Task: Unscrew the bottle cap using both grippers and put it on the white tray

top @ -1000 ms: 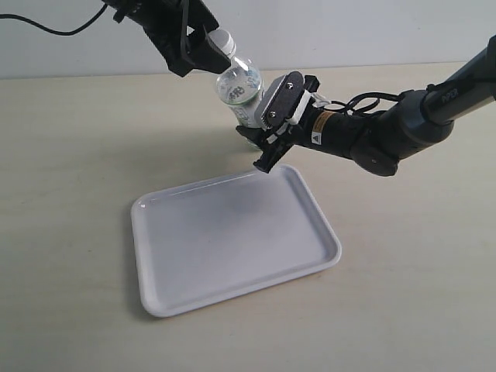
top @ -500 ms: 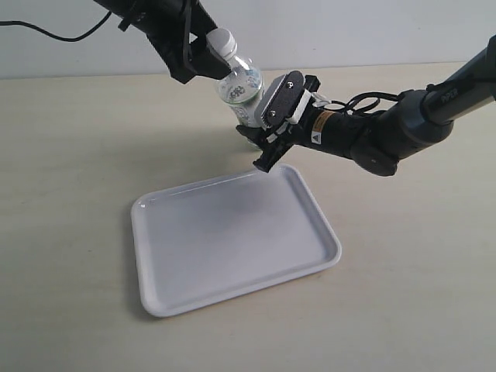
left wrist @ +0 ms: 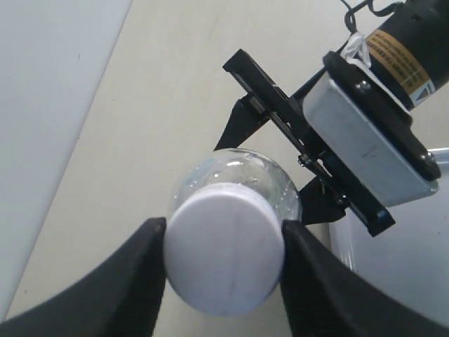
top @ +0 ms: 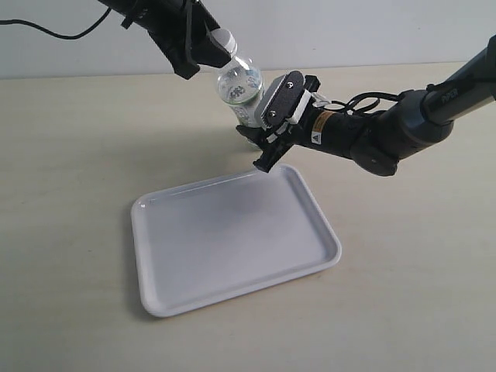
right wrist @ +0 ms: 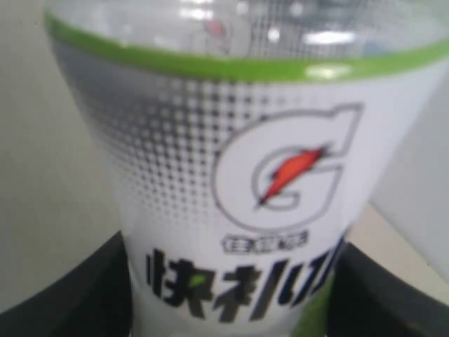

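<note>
The clear bottle (top: 239,85) hangs tilted above the table, its white-and-green label (right wrist: 238,210) filling the right wrist view. My right gripper (top: 265,130) is shut on the bottle's labelled body, a black finger on each side. The white bottle cap (left wrist: 223,253) sits on the neck, seen end-on in the left wrist view. My left gripper (left wrist: 223,256) is shut on the bottle cap, both black fingers pressed against its sides. From the exterior view a good part of the cap (top: 225,40) shows past the left gripper (top: 211,48). The white tray (top: 232,236) lies below, nothing on it.
The pale table (top: 70,139) spreads around the tray, and a light wall runs along its far edge. A black cable (top: 46,29) trails from the left arm at the upper left. The right arm (top: 403,124) stretches in from the right.
The left gripper's fingers have closed in from wide open onto the sides of the bottle cap. The right gripper and the bottle have stayed still.
</note>
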Motion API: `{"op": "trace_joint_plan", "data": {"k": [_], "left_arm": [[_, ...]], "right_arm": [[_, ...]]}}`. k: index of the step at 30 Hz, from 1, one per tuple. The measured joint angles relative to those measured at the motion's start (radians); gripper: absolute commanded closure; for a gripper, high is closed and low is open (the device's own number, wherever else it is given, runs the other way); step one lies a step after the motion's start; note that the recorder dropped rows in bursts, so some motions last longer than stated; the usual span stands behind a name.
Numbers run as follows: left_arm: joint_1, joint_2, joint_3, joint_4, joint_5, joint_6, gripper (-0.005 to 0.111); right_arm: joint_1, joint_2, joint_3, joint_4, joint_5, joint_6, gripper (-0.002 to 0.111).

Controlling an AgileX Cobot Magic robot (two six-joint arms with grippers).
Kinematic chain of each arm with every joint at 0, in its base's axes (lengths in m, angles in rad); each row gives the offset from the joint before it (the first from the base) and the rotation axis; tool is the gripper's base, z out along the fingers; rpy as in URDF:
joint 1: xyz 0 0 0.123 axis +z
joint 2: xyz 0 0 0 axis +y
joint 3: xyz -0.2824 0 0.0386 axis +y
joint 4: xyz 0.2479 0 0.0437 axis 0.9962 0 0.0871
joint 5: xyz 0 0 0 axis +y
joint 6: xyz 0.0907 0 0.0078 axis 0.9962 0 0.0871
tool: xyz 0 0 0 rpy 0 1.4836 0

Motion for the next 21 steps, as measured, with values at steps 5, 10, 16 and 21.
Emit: {"op": "trace_joint_plan", "data": {"k": [5, 10, 16, 21], "left_arm": [[0.0, 0.0, 0.0, -0.002, 0.0, 0.0, 0.098], [0.0, 0.0, 0.0, -0.004, 0.0, -0.004, 0.107], [0.0, 0.0, 0.0, -0.004, -0.004, -0.149, 0.107], [0.0, 0.0, 0.0, -0.002, -0.006, -0.358, 0.107]], "right_arm": [[0.0, 0.0, 0.0, 0.0, 0.0, 0.0, 0.108], [0.0, 0.0, 0.0, 0.0, 0.0, 0.0, 0.108], [0.0, 0.0, 0.0, 0.0, 0.0, 0.0, 0.108], [0.0, 0.0, 0.0, 0.004, 0.0, 0.002, 0.108]]}}
